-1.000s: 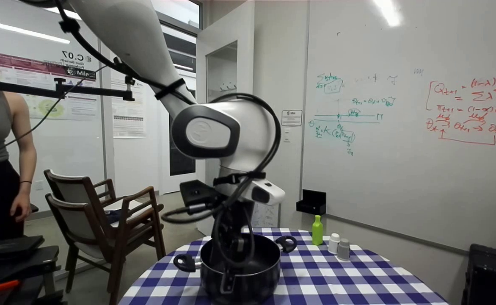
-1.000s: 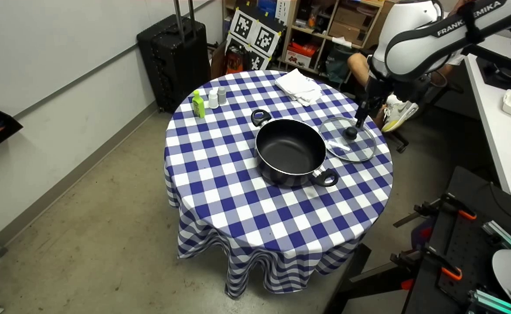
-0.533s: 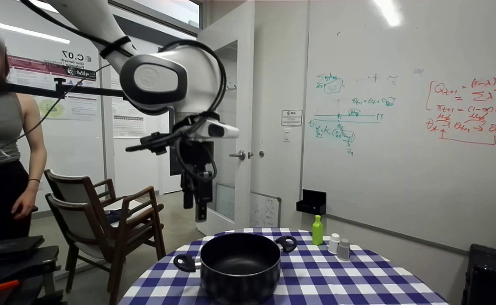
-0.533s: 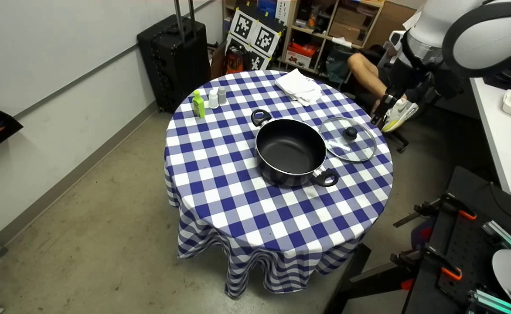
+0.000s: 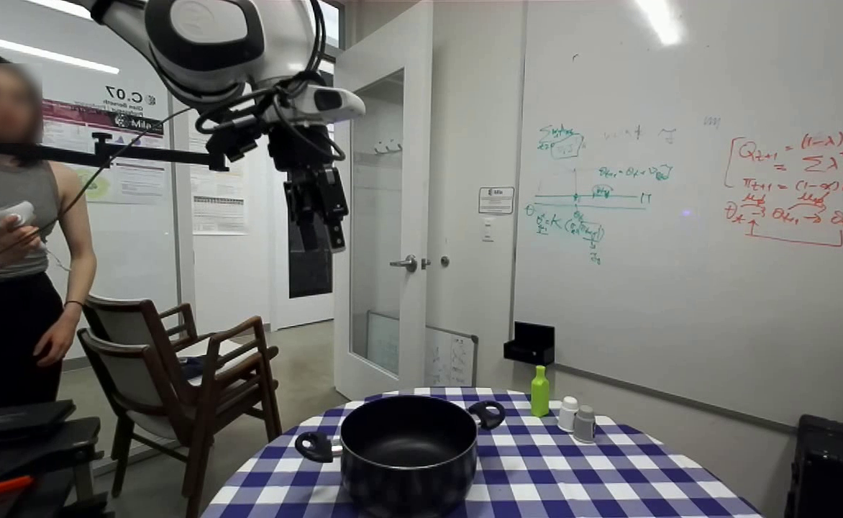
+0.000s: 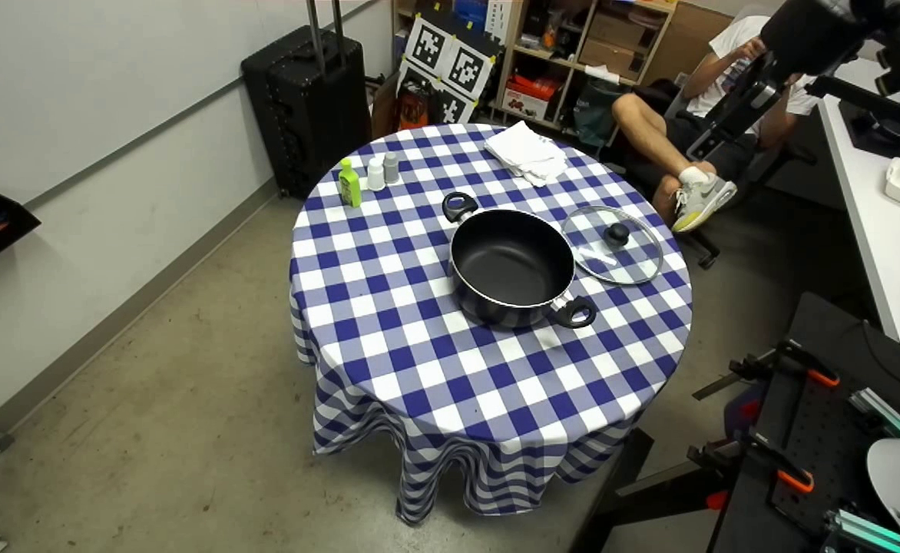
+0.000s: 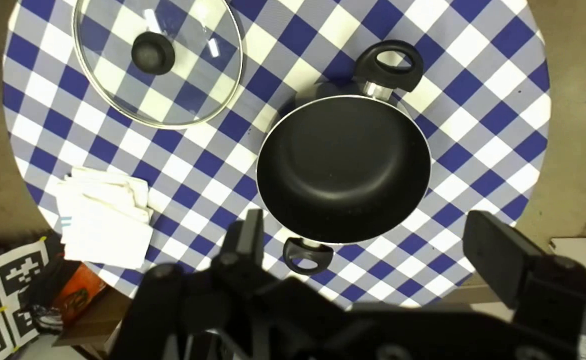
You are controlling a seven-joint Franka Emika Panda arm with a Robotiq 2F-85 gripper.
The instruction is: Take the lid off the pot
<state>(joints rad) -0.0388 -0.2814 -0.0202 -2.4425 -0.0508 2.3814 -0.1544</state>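
You've got one pot (image 7: pixel 344 170) here, two side handles (image 7: pixel 380 76) on it, and there's one glass lid (image 6: pixel 611 252) with one black knob (image 7: pixel 153 53)! On one checked tablecloth (image 6: pixel 488 392), you also see one green bottle (image 5: pixel 539 396), two shakers (image 5: pixel 567 416), one pile of white cloths (image 7: pixel 105 225). Off it: two wooden armchairs (image 5: pixel 130 378), two people (image 5: pixel 15 266).

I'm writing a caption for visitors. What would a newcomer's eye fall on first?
Probably the uncovered black pot on the blue-and-white checked tablecloth, its glass lid lying beside it. The gripper hangs open and empty, higher than both. A bright green bottle stands near the tablecloth's edge.
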